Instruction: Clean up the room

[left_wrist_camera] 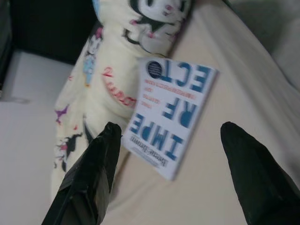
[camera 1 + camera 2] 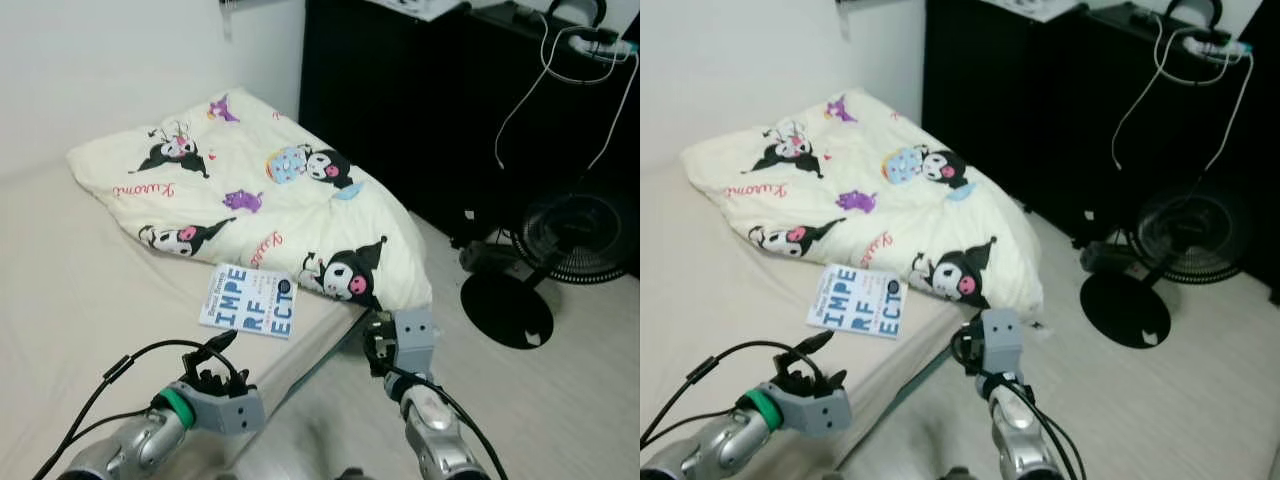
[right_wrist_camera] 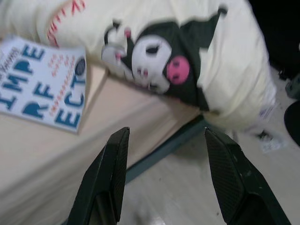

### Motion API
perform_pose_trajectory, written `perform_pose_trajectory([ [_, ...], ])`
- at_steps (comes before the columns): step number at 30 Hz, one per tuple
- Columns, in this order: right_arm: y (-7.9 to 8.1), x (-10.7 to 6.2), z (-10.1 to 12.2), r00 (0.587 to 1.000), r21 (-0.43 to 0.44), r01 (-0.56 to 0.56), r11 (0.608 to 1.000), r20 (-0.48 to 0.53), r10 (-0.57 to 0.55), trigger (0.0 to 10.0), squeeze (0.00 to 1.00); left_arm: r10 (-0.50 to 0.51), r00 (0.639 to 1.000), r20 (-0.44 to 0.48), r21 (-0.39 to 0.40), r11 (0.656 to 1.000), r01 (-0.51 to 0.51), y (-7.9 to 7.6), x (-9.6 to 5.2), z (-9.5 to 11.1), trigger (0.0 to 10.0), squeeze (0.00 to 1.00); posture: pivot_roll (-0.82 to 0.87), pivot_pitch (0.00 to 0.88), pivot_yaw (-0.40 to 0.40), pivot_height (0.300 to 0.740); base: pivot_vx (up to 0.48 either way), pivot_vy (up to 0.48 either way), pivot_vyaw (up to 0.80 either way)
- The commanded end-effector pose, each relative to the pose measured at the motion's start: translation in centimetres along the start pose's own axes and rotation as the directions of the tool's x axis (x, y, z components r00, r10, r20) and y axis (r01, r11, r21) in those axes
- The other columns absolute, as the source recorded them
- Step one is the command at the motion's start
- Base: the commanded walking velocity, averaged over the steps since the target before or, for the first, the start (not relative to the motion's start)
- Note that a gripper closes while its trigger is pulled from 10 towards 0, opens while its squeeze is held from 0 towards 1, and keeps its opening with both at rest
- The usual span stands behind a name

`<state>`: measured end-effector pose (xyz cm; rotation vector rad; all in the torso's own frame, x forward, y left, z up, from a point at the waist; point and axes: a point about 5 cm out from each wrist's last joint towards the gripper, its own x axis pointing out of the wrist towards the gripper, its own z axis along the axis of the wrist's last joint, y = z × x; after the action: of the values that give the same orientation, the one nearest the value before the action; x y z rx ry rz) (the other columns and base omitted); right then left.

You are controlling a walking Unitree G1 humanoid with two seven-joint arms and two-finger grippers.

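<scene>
A white book (image 2: 248, 300) with blue letters lies flat on the beige mattress (image 2: 70, 300), just in front of a crumpled cream cartoon-print blanket (image 2: 250, 190). My left gripper (image 2: 215, 360) hovers over the mattress a short way before the book, open, with the book (image 1: 171, 108) seen between its fingers (image 1: 93, 168). My right gripper (image 2: 385, 340) hangs open near the bed's corner, above the floor, with the blanket's hanging end (image 3: 187, 61) and the book (image 3: 44, 84) ahead of it. Neither holds anything.
A black fan (image 2: 560, 250) with a round base (image 2: 505, 310) stands on the pale wood floor at the right. Black cabinets (image 2: 420, 90) line the far wall, with white cables (image 2: 560, 80) hanging down. The bed's edge (image 3: 164, 145) runs beside the right gripper.
</scene>
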<state>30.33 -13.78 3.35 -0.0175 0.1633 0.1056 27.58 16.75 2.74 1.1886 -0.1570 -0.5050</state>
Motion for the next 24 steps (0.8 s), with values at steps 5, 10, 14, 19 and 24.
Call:
perform_pose_trajectory([
  [5,0.5,-0.1,0.0,1.0,-0.001,-0.019,1.0,0.008,0.019,10.0,0.0,-0.012,1.0,0.006,0.046,0.999,0.012,0.0,0.1,-0.3,10.0,0.0,0.0,0.173,0.025,0.605,0.0,0.0,0.0],
  [10,1.2,0.4,1.3,0.998,0.012,-0.041,0.999,0.055,0.04,10.0,0.0,0.034,0.999,-0.009,0.096,0.995,-0.033,1.5,0.8,-0.8,10.0,0.0,0.0,0.19,0.022,0.596,0.0,0.0,0.0],
  [14,2.4,0.9,3.4,0.986,0.026,-0.097,0.995,0.14,0.092,10.0,0.0,0.12,0.991,-0.057,0.173,0.979,-0.108,4.2,1.8,-1.9,10.0,0.0,-0.01,0.207,0.018,0.596,0.0,0.0,0.0],
  [19,3.4,0.9,5.1,0.969,0.024,-0.141,0.99,0.206,0.133,10.0,0.0,0.129,0.989,-0.075,0.234,0.966,-0.108,5.9,2.2,-2.7,10.0,0.0,-0.01,0.23,0.011,0.596,0.0,0.0,0.0],
  [24,4.1,0.5,6.8,0.952,0.021,-0.169,0.985,0.263,0.157,10.0,0.0,0.064,0.994,-0.091,0.262,0.964,-0.039,6.1,2.6,-3.0,10.0,0.0,-0.03,0.266,0.0,0.596,0.0,0.0,0.0],
])
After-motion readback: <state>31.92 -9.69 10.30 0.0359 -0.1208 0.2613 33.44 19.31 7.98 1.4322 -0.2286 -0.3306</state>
